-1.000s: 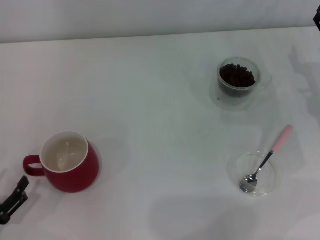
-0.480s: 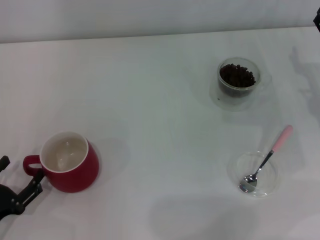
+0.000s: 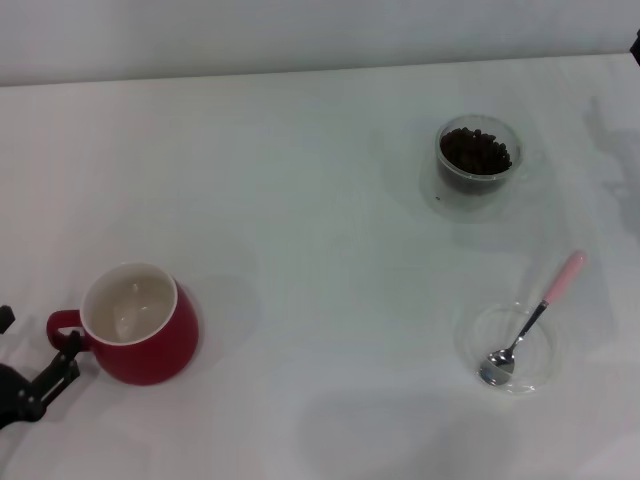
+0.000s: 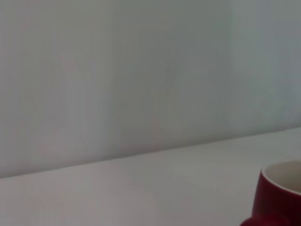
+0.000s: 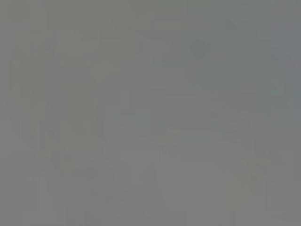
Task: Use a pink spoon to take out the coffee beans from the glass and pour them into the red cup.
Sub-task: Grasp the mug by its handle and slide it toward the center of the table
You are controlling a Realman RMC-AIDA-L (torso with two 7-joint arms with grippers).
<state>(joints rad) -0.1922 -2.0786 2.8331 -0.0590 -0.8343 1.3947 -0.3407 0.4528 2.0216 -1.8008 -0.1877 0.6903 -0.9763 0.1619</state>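
fingers of the left gripper (image 3: 30, 365) sit low at the robot's near left, spread apart with nothing between them, one tip just beside the loop handle of the red cup (image 3: 140, 325). that cup stands upright on the white table (image 3: 300, 200), its white inside showing. well apart on the far right, the glass (image 3: 478, 165) holds the coffee beans (image 3: 475, 152). nearer, the pink spoon (image 3: 530, 320) rests bowl-down in a shallow clear dish (image 3: 535, 375), its handle over the rim. the right gripper is out of sight.

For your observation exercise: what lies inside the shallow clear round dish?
The shiny metal bowl of the pink-handled teaspoon rests inside the shallow clear dish; its handle overhangs the rim. Nothing else visible.
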